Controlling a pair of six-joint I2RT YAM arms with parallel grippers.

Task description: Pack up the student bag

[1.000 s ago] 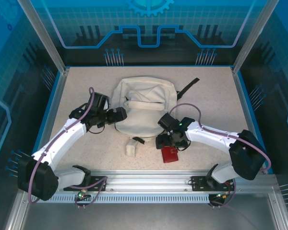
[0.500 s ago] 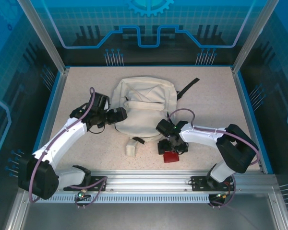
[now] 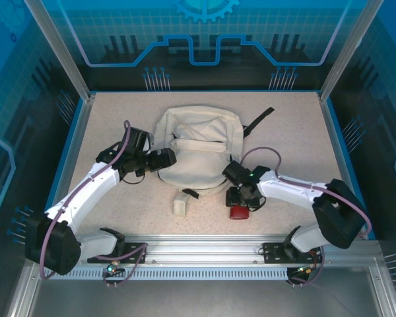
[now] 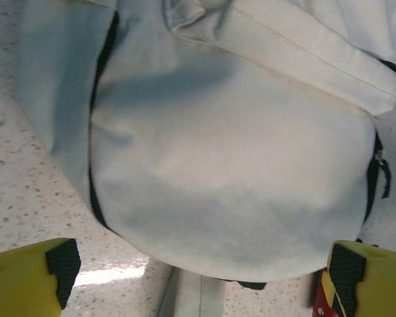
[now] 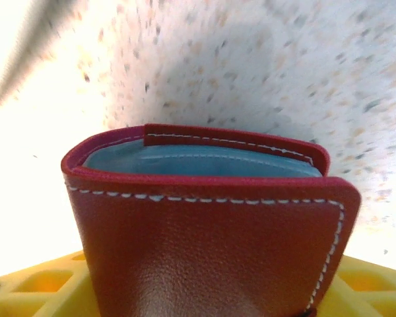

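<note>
- Two arms reach in over the speckled table (image 3: 303, 139), one on each side of the bag (image 3: 197, 148).
- Bag: cream, lying flat in the middle of the table toward the far side, with its front pocket facing up.
- One black strap (image 3: 261, 119) trails from the bag's far right corner onto the table.
- One folded cream tab (image 3: 181, 203) lies on the table just in front of the bag's near edge.
- Left gripper (image 3: 166, 158): at the bag's left edge and pointing toward it, with its jaws spread wide and nothing between them.
- Left wrist view: the yellow fingers (image 4: 26, 277) with black pads sit in the two lower corners. The rounded pocket fills the space beyond them, and a black zip (image 4: 96, 191) runs along the pocket's left edge.
- Right gripper (image 3: 238, 200): near the bag's near right corner, tipped down over a red wallet (image 3: 238, 212).
- Wallet: on the table near the bag, on its near right side.
- Right wrist view: the wallet is very close, red leather with white stitching and a pale blue lining, folded over. It sits right against a yellow finger (image 5: 33, 287) at the bottom edge.
- Whether the right jaws are pinching the wallet or merely around it, I cannot tell.
</note>
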